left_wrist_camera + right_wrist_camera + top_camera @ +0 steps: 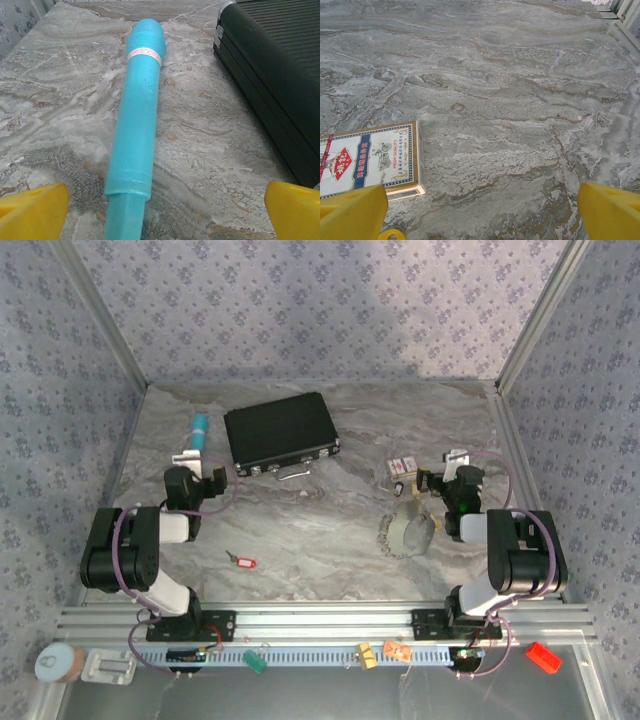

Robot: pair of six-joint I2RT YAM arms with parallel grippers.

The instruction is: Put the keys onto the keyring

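From above, the marble-veined table [330, 530] carries a red-tagged key [240, 561] near the left arm. The pale round keyring fob [410, 532], its bead chain trailing, lies close to the right arm (the two sit well apart). A flat black case [280, 435] lies shut at the back. The left gripper [198, 462] and right gripper [440, 468] hold nothing.

In the left wrist view, yellow fingers [30, 212] spread wide, flanking a smooth turquoise plastic microphone [137, 115] without touching it, the ribbed case beside it.

In the right wrist view, fingers [612, 212] gape over stone, a printed card box [370, 157] near one tip.
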